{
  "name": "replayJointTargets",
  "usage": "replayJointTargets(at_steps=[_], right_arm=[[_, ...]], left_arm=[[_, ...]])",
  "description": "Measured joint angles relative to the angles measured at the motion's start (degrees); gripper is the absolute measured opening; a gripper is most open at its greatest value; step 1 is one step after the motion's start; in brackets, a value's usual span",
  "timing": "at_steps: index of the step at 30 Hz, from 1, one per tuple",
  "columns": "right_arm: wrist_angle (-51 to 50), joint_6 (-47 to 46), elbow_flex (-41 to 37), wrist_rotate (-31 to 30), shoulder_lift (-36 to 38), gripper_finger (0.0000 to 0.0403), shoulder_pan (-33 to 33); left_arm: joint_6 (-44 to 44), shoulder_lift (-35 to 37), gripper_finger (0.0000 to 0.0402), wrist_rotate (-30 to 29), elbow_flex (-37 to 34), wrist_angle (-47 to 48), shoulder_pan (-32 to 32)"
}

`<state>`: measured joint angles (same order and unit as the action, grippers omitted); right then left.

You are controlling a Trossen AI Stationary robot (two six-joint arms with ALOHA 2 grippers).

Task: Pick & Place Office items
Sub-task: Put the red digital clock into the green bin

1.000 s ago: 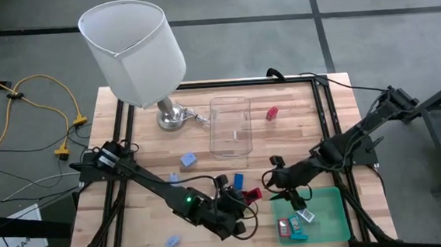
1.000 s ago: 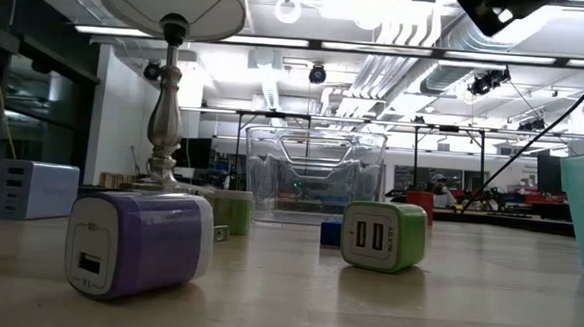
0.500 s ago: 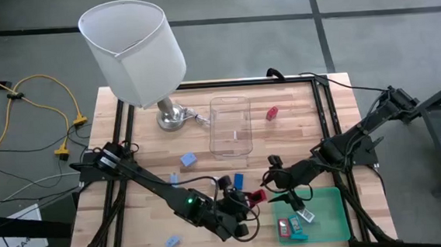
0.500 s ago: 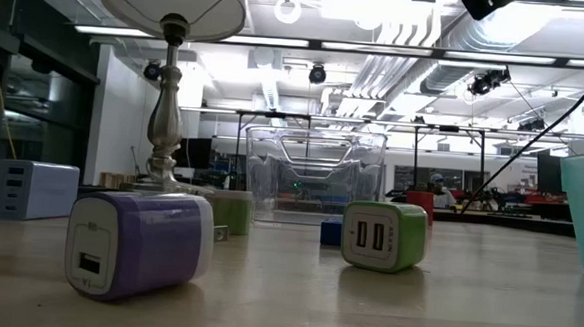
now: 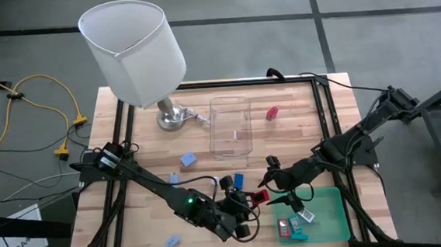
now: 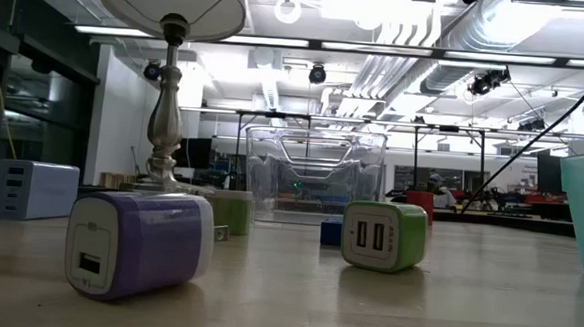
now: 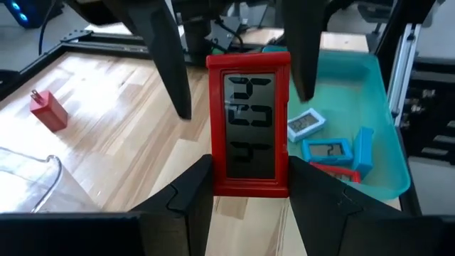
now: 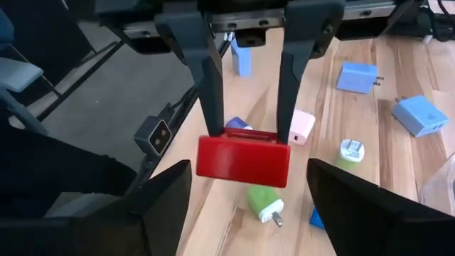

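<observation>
Red casing identifies the small digital display (image 7: 248,122) clamped upright between the left gripper (image 5: 246,205) fingers, its screen facing the left wrist camera; the lower edge of the display is in plain view between those fingers. In the high view this gripper sits at about 6 o'clock on the wooden table (image 5: 294,118), and the display shows only as a small red patch just beside the right gripper (image 5: 274,191). The right gripper has its jaws spread wide, one on each side of the red display without touching it, as the right wrist view shows. The green tray (image 5: 336,213) at 5 o'clock holds several small items, partly covered by the right arm and recognisable as small digital displays like the held one. The clear box (image 5: 231,127) stands near the table centre, with a red piece (image 5: 272,114) at its 3 o'clock. In the low view neither gripper is visible; a purple charger (image 6: 140,245) and a green charger (image 6: 384,235) stand in front, and the lamp (image 6: 169,37) shade is cut off
</observation>
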<state>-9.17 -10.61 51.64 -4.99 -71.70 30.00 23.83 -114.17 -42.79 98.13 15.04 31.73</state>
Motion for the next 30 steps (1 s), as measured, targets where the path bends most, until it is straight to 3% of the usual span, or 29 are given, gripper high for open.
replayJointTargets(at_steps=[17,30], right_arm=[[2.56,0.6,0.0,0.79,0.0,0.026,0.0],[2.58,0.55,0.0,1.05,0.0,0.0206,0.0]], left_arm=[[-1.35,0.0,0.0151,-1.79,0.0,-2.01,-0.11],[-1.48,0.0,0.0151,-1.9,0.0,-2.04,-0.11]])
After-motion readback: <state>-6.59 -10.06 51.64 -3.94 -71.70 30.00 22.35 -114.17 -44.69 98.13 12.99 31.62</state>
